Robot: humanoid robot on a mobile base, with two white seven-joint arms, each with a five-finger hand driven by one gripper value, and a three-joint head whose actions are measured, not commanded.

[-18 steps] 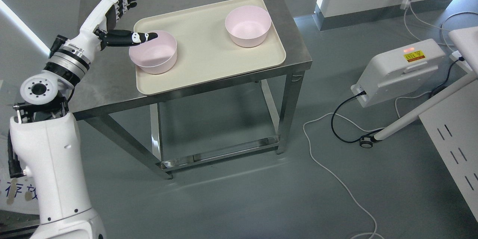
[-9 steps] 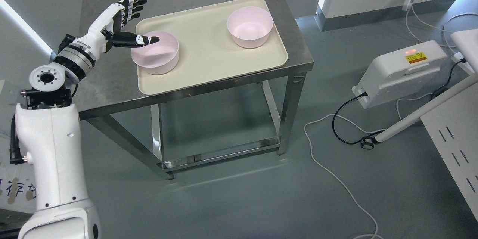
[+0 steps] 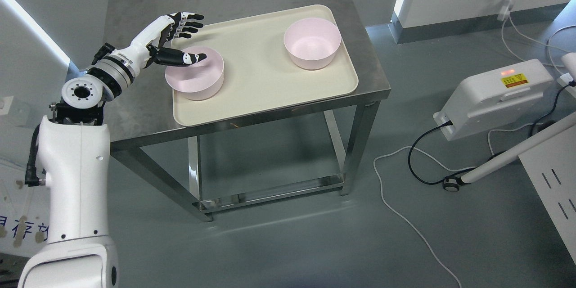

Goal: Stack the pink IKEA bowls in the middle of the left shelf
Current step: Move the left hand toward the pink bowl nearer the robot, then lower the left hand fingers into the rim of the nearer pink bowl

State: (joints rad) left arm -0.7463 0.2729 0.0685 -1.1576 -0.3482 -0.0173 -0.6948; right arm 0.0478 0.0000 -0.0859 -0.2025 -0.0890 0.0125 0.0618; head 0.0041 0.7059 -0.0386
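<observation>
Here the left hand (image 3: 173, 42) reaches over the near pink bowl (image 3: 195, 73), fingers spread and gripping nothing, thumb stretched across its rim. Both this bowl and the far pink bowl (image 3: 312, 42) sit well apart on the cream tray (image 3: 261, 76) atop the steel desk (image 3: 135, 112).

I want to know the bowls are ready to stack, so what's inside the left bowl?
Only the left hand's thumb reaches over the left bowl's rim; the fingers stay spread outside. The visible interior is bare; the near wall hides part of the bottom.
</observation>
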